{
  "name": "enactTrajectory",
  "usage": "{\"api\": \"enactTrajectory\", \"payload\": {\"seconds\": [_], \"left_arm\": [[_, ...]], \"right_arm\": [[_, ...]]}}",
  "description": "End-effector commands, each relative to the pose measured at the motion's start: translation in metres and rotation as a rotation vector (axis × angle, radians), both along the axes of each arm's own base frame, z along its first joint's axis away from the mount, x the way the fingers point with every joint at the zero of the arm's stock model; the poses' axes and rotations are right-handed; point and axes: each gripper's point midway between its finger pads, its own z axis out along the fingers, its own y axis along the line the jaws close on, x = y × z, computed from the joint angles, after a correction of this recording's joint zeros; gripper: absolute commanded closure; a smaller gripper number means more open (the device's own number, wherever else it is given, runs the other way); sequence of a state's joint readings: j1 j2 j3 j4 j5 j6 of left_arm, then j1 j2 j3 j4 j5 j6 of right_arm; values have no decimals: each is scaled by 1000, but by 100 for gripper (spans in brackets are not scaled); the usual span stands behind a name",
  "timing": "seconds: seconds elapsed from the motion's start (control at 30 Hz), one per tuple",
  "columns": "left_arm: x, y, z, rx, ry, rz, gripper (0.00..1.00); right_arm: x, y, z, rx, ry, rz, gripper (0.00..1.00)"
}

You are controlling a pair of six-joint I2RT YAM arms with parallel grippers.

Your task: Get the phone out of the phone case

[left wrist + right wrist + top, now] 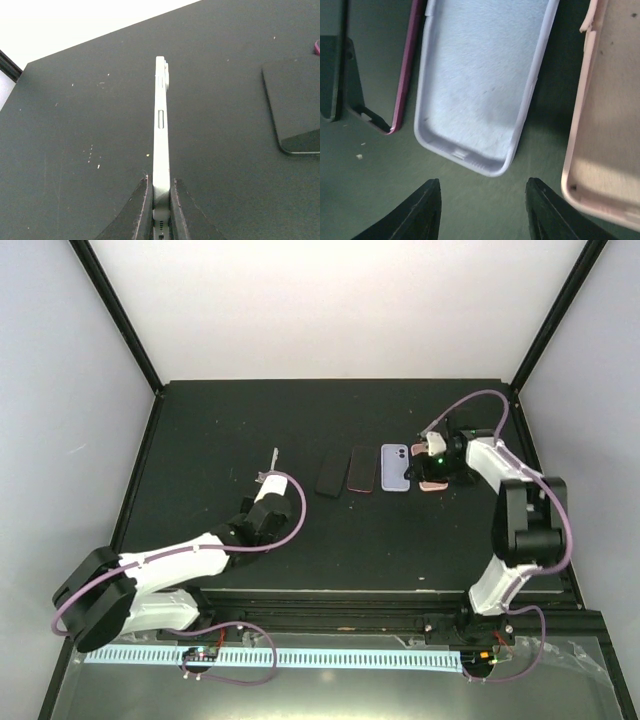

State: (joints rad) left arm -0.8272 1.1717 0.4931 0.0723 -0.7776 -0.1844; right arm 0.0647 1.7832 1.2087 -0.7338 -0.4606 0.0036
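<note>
Phone [161, 115] is sitting pinched by its bottom end in the left hand [161, 185], whose fingers are pressing tight on its two faces. That grip is keeping it edge-up over the tabletop [75, 150], apparently bare. To that hand's right a dark slab [295, 105] is lying flat. The right hand [482, 210] is hovering with fingers parted and nothing between them, just short of an empty lilac case [480, 75]. A pink case [610, 115] is lying to its right and a maroon case [380, 55] to its left, all hollow side up, suggesting the phone is already free.
</note>
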Motion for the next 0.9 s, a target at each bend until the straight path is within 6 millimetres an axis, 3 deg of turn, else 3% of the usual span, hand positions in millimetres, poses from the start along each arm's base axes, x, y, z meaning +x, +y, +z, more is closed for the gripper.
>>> {"api": "enactTrajectory", "payload": {"seconds": [0.0, 0.2, 0.37, 0.53, 0.87], "left_arm": [[18, -4, 16, -19, -57, 10, 98], [38, -24, 1, 35, 31, -63, 98], [57, -36, -13, 158, 146, -58, 98], [73, -46, -18, 247, 178, -51, 98], [87, -61, -38, 467, 231, -87, 96]], "right_arm": [[-11, 6, 67, 54, -210, 49, 51], [-75, 35, 151, 223, -539, 271, 49], [-116, 33, 199, 197, -751, 314, 45], [-123, 22, 201, 135, -899, 257, 47], [-114, 12, 195, 62, -898, 223, 47]]}}
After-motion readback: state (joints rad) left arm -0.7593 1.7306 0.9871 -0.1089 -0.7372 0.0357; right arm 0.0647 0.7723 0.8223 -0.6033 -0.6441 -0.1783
